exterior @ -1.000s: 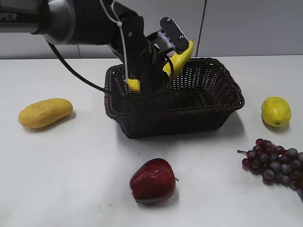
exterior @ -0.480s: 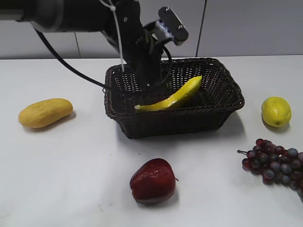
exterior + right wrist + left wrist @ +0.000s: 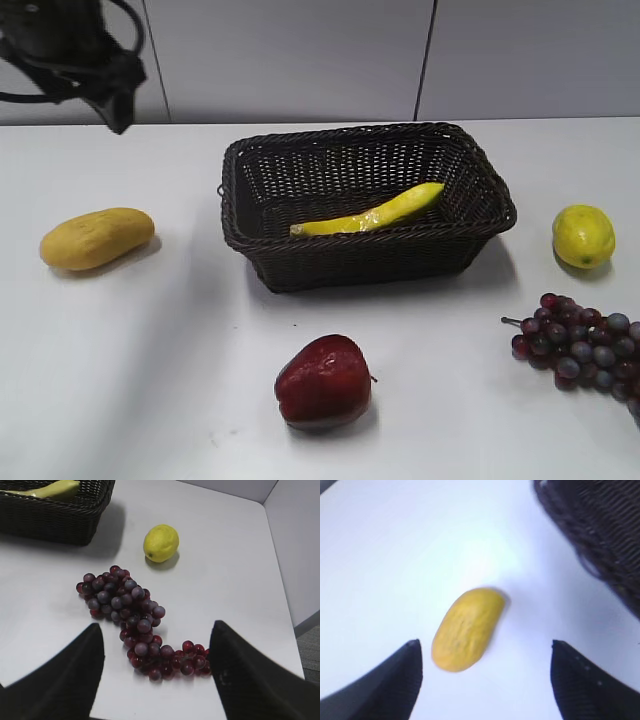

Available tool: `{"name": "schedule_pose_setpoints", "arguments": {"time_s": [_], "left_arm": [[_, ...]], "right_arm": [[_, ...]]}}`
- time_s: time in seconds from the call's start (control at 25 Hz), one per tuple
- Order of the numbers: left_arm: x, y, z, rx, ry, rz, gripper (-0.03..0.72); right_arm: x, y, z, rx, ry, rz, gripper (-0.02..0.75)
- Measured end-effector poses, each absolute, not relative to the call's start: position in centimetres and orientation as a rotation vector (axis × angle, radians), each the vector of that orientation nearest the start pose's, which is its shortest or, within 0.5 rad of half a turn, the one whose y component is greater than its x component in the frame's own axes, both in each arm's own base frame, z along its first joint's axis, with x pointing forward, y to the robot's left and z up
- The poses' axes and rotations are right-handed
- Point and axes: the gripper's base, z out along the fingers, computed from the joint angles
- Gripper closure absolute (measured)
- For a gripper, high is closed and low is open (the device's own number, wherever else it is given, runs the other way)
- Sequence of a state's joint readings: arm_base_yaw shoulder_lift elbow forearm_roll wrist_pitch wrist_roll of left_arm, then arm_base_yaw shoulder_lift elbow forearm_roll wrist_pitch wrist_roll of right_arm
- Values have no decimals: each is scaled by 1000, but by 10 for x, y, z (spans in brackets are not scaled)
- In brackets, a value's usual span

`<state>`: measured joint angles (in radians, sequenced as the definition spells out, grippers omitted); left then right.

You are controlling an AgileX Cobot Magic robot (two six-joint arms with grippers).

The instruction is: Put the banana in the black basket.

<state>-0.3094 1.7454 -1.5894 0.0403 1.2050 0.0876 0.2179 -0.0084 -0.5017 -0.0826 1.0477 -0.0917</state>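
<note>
The banana (image 3: 372, 214) lies at a slant inside the black basket (image 3: 480, 170) at the table's middle, its left end at the front wall; its tip also shows in the right wrist view (image 3: 55, 489). My left gripper (image 3: 485, 652) is open and empty, high over the far left of the table above an orange-yellow oval fruit (image 3: 467, 629); its arm (image 3: 75, 55) shows at the exterior view's top left. The basket's corner (image 3: 600, 535) shows in the left wrist view. My right gripper (image 3: 156, 645) is open and empty above the grapes (image 3: 132, 615); it is out of the exterior view.
The orange-yellow oval fruit (image 3: 97, 238) lies left of the basket. A red apple (image 3: 324, 383) sits in front of it. A lemon (image 3: 583, 236) and a bunch of red grapes (image 3: 580, 345) lie on the right. The table's right edge (image 3: 280, 585) is close to the lemon.
My left gripper let go of the banana, which dropped into the basket and came to lie at a slant. The left arm then pulled up and away to the far left.
</note>
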Motion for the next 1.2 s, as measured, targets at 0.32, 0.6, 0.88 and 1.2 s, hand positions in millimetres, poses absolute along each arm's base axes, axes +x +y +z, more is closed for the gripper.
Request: {"name": "schedule_pose_setpoints", "arguments": {"time_s": [0.32,0.6,0.88,1.2], "left_arm": [[282,-34,329,297,2826,45,99],[197,-22,316,293,2834,40,99],[112,-11,288,286,2781,38,99],[39,-2,270,253,2521,26,100]], "right_arm": [[-4,-8,279,-308,1995,-18,236],[-4,-8,279,-308,1995,-19,236],[-4,-8,279,-308,1995,-19,236],[-4,-8,279,-308,1995,-19,236]]}}
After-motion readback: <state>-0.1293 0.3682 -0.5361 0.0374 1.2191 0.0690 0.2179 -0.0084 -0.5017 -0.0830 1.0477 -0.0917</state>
